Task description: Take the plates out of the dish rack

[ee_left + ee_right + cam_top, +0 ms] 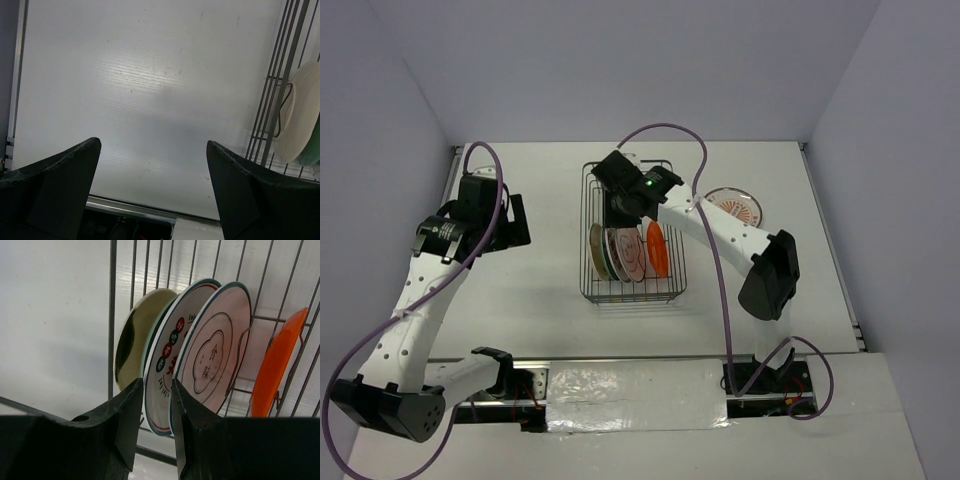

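The dish rack (588, 205) of dark wire stands mid-table. Upright in it are an olive plate (131, 337), a white plate with red and dark dots (172, 337), a white plate with a pink outline print (215, 347) and an orange plate (277, 360). My right gripper (155, 381) reaches into the rack from above. Its fingers (125, 410) are part open, not yet closed on the dotted plate's rim. Another patterned plate (734, 207) lies flat on the table right of the rack. My left gripper (153, 144) hangs open over bare table left of the rack (280, 75).
The right arm (720, 225) stretches across from the right, with its purple cable (705, 190) arching over it. A metal rail (130, 210) runs along the table's near edge. White walls close in the table at the back and on both sides.
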Tool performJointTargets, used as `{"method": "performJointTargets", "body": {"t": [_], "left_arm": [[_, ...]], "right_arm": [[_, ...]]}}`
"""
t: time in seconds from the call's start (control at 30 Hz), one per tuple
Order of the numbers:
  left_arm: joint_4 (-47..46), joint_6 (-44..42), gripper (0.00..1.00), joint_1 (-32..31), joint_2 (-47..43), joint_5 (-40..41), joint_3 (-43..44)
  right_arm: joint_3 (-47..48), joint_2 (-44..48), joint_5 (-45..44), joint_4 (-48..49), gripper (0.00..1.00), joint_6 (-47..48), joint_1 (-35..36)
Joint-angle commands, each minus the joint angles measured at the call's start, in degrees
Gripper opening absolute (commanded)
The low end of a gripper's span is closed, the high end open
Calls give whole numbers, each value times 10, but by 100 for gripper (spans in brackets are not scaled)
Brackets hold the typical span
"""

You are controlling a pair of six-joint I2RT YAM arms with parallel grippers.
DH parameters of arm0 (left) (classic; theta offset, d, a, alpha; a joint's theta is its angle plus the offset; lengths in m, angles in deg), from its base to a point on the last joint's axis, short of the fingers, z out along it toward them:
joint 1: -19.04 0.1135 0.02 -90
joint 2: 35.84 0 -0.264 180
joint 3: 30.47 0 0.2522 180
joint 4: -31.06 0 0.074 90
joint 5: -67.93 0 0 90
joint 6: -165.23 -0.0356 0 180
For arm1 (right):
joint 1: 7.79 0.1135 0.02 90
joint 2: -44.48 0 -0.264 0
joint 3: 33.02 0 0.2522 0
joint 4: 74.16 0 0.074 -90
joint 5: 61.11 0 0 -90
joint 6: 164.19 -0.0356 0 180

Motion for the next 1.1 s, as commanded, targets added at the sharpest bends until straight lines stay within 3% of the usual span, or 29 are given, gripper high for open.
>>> {"method": "performJointTargets", "body": {"t": [0.0,0.43,0.73,0.83,1.07], "left_arm": [[-18,-1,99,-2,-16,14,-5],[-30,-9,100,-2,-9,-2,-22],[-29,-9,100,-2,2,-8,-15],[-30,-10,99,-2,5,-9,-17],[-35,-11,99,-2,8,-12,-21]], "right_arm": [[1,-1,-28,-19,37,-15,8],[-38,12,-86,-33,36,-34,16],[-83,27,-76,-10,31,-37,10],[-116,65,-68,23,34,-31,10],[-187,118,-3,100,55,-21,8]]}}
